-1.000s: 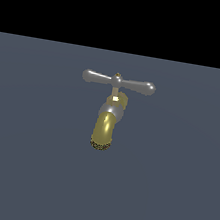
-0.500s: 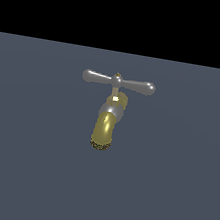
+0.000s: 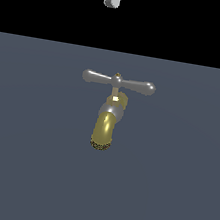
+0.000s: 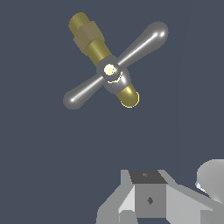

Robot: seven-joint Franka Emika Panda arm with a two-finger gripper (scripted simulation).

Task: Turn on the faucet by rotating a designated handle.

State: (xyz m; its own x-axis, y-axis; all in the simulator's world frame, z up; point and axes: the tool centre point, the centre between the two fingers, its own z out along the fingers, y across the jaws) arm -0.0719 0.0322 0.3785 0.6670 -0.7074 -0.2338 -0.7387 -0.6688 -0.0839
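Bench (image 3: 16, 167): flat, matte slate-grey surface, uniform in tone, without markings or seams. In the exterior view it fills the lower three-quarters of the frame, edge to edge, ending in a straight horizontal line. Backdrop (image 3: 196, 30): plain black band across the upper frame. In the wrist view the same grey surface (image 4: 39, 166) fills most of the frame.

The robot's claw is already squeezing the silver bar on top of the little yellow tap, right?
Not quite. The gripper isn't squeezing the silver handle. In the exterior view it hangs high above the faucet, well apart from it, with only its tip in frame. The wrist view shows the crossbar bare too. The rest is right: the bar does sit on top of the little yellow tap.
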